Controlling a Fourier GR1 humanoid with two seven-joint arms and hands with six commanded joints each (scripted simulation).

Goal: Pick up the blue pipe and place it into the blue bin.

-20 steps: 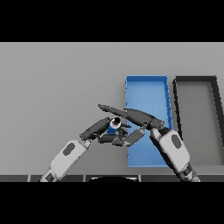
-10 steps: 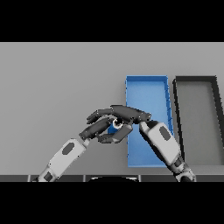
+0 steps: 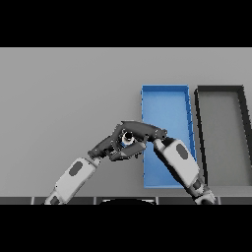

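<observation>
The blue pipe (image 3: 129, 140), a short tube whose pale open end faces me, sits between my two hands just left of the blue bin (image 3: 165, 96). My left hand (image 3: 105, 145) comes in from the lower left, its fingers curled under and beside the pipe. From the lower right, my right hand (image 3: 143, 130) reaches across the bin's left wall, and its fingers curl over the top of the pipe. Most of the pipe's body is hidden by the hands.
A black bin (image 3: 219, 90) stands directly right of the blue bin, long sides parallel. My right forearm (image 3: 178, 158) lies over the near part of the blue bin. Bare grey table (image 3: 64, 98) stretches to the left and behind.
My right hand's fingers, straight above the pipe a second ago, have curled down around it. My left hand and the pipe have stayed just left of the bin.
</observation>
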